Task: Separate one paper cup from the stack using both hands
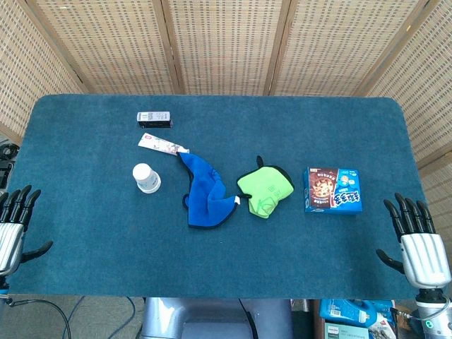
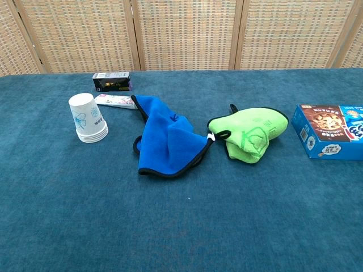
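Nearest us, at the front corners of the blue felt-covered table (image 1: 85,268), our left hand (image 1: 14,226) and right hand (image 1: 417,244) hover with fingers apart, holding nothing. We see the small stack of white paper cups (image 2: 88,118), upside down on its rims, well apart at the table's left, near a crumpled blue cloth (image 2: 167,141). We judge it light, thin-walled and crushable: one hand should gently steady the lower cups while the other lifts the top one by its sides.

Cup stack (image 2: 88,118) upside down on table (image 1: 85,240), left side. Behind it: flat packet (image 2: 115,101), then small box (image 2: 112,81). Right of stack: cloth (image 2: 167,139), then mitt (image 2: 249,131), biscuit box (image 2: 329,130) far right.
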Controlling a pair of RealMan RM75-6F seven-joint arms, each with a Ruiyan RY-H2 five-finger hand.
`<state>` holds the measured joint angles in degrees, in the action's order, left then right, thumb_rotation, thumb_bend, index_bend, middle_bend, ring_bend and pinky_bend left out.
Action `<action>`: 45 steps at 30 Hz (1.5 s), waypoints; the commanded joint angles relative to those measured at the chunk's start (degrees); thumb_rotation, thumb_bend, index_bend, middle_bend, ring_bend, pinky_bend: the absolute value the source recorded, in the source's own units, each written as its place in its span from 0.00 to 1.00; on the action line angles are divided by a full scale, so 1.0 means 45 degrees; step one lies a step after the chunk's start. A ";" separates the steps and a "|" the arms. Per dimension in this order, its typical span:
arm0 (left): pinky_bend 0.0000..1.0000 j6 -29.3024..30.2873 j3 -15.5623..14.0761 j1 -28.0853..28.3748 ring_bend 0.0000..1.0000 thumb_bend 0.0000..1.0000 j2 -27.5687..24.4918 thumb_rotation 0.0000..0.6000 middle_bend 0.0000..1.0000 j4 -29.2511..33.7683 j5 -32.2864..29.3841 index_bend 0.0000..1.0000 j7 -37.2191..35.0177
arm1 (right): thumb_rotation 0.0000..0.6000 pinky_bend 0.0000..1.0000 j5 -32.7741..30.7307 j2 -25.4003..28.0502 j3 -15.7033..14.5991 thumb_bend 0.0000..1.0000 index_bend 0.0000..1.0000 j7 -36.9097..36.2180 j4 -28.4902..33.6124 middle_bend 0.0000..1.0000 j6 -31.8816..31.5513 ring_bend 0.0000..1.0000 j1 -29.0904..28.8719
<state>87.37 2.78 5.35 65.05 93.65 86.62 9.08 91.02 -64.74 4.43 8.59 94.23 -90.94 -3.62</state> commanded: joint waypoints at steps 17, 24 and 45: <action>0.01 -0.2559 0.0943 0.2110 0.00 0.14 0.0701 1.00 0.00 -0.1144 -0.0291 0.00 -0.0499 | 1.00 0.00 -0.0363 -0.0024 0.0172 0.00 0.00 -0.0148 -0.0193 0.00 0.0200 0.00 -0.0081; 0.14 -0.6075 0.1926 0.4878 0.05 0.14 0.1834 1.00 0.04 -0.2920 -0.1213 0.00 -0.0978 | 1.00 0.00 -0.1067 -0.0195 0.0377 0.00 0.00 -0.0071 -0.0511 0.00 0.0794 0.00 -0.0300; 0.32 -0.8885 0.2527 0.7994 0.25 0.14 0.4695 1.00 0.29 -0.5815 -0.3541 0.25 0.1290 | 1.00 0.00 -0.1772 -0.0300 0.0528 0.00 0.00 -0.0233 -0.0976 0.00 0.1151 0.00 -0.0371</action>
<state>47.72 13.88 40.77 85.58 67.85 71.43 14.21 83.06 -66.07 6.80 7.53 89.85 -85.77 -5.28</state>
